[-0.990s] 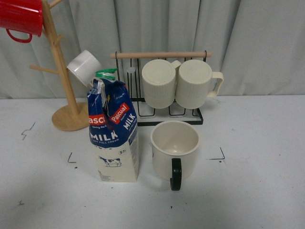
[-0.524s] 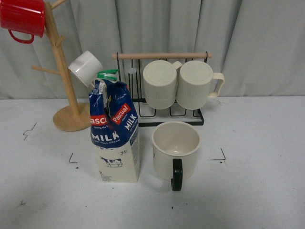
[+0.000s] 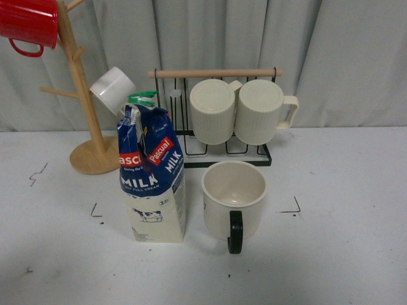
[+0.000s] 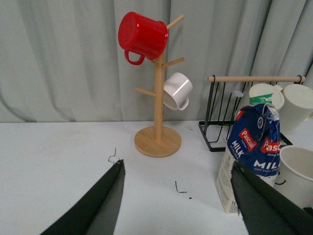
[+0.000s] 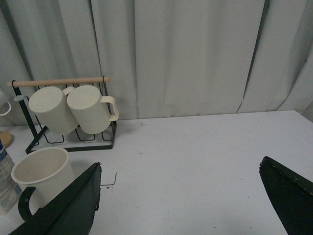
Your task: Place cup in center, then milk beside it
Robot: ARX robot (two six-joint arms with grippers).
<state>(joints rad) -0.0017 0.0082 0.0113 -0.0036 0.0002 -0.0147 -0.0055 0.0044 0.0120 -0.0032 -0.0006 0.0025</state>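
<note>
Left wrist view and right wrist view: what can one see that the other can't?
Only the left wrist view shows the whole wooden mug tree with the red mug, and the milk carton's blue Pascual label. Only the right wrist view shows the cup whole, with its black handle, and the bare table on its far side. Both show the wire rack holding two ribbed cream mugs, the grey curtain, and an open gripper: the left gripper and the right gripper.
</note>
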